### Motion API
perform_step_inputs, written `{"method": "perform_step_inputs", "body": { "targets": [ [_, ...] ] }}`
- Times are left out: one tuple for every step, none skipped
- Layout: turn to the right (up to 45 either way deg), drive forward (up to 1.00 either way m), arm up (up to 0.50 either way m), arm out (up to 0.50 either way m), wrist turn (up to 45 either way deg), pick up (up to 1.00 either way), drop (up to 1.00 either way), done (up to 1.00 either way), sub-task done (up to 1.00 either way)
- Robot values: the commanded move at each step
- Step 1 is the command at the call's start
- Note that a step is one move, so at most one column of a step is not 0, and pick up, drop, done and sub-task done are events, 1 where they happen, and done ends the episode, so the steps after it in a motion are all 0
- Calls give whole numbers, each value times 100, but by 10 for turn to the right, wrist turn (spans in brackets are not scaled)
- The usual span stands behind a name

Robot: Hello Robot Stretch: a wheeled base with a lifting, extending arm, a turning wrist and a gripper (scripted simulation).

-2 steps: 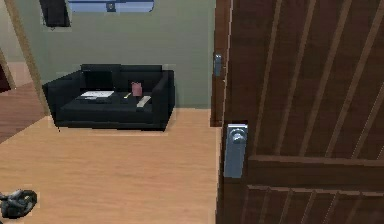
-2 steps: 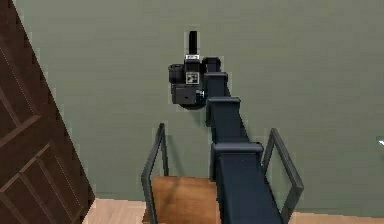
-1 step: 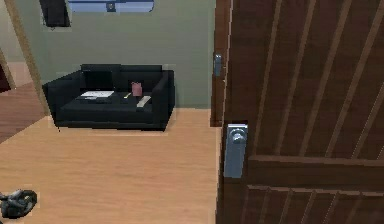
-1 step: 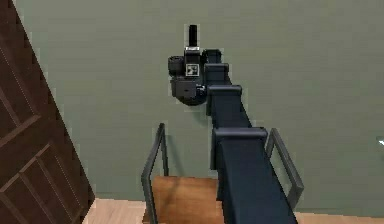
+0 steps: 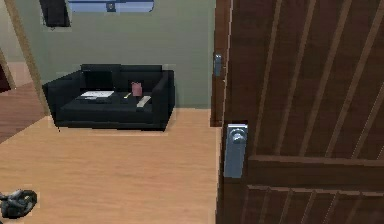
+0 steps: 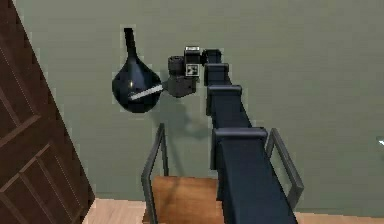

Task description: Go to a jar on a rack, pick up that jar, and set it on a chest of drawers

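Dark round-bellied jar (image 6: 133,82), narrow neck up; hangs clear above the rack (image 6: 185,195).

I'm looking at a home's living room: a black sofa (image 5: 105,115) against a green wall (image 5: 190,50), a wood floor (image 5: 130,165), and a panelled wooden door (image 5: 310,90) close by.

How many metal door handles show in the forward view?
2. The near handle sits on the brown door's left edge; the far handle is higher up, beside the green wall. Others may be hidden behind the door.
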Motion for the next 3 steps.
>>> {"method": "perform_step_inputs", "body": {
  "targets": [
    [0,0,0,0,-450,0,0,0,0],
    [0,0,0,0,-450,0,0,0,0],
    [0,0,0,-36,0,0,0,0,0]
  ]
}}
